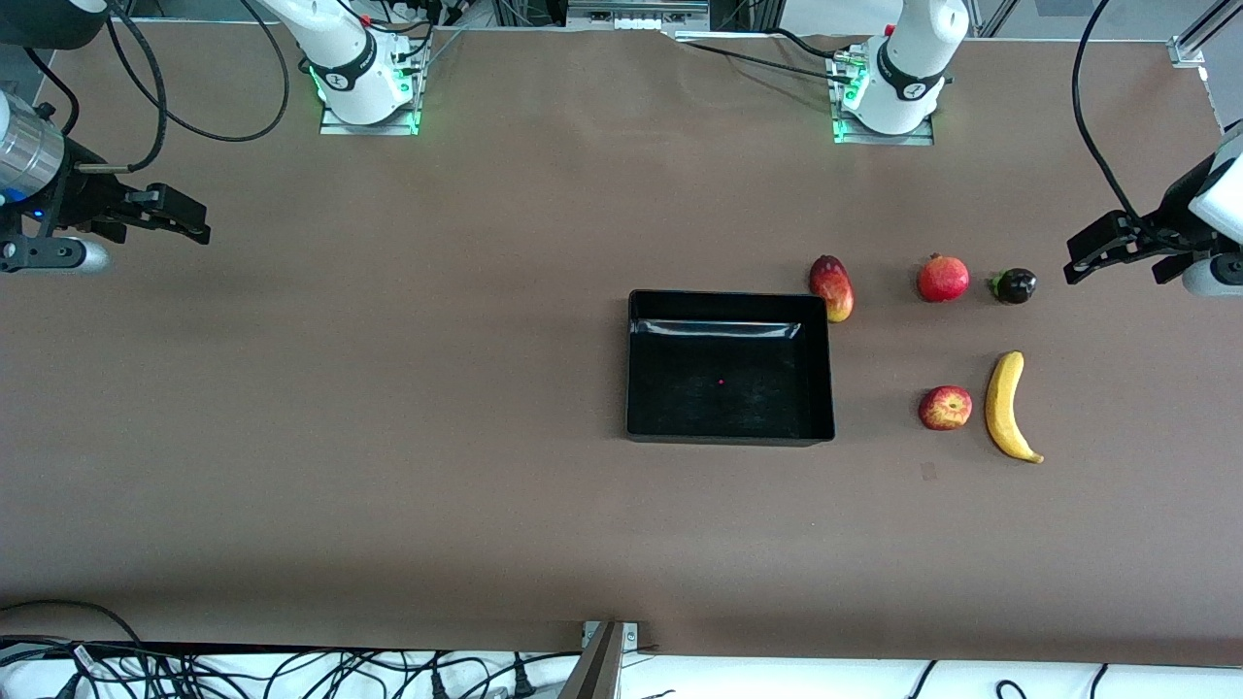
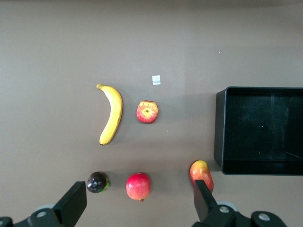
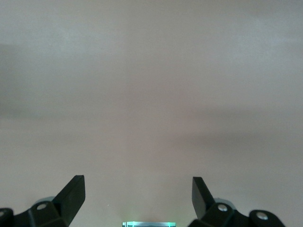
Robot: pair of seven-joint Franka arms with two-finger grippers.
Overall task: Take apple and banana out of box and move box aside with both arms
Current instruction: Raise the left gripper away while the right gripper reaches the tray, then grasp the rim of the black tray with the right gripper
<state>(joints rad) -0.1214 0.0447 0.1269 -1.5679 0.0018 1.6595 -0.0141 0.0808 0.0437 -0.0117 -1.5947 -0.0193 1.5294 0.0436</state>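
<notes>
The black box (image 1: 728, 439) rests on the brown table, its walls (image 2: 220, 127) also showing in the left wrist view. Toward the left arm's end from it lie the streaked apple (image 1: 945, 408) (image 2: 147, 112) and, right beside it, the curved yellow banana (image 1: 1007, 406) (image 2: 111, 113). My left gripper (image 1: 1076, 260) (image 2: 138, 189) hangs open over the table at the left arm's end, holding nothing. My right gripper (image 1: 199, 223) (image 3: 138, 184) hangs open over bare table at the right arm's end, with nothing between its fingers.
A row of three lies farther from the front camera than the apple and banana: a mango (image 1: 832, 287) close to the box's corner, a red pomegranate (image 1: 943, 278) and a small dark fruit (image 1: 1015, 285). A small pale tag (image 2: 156, 80) lies near the apple.
</notes>
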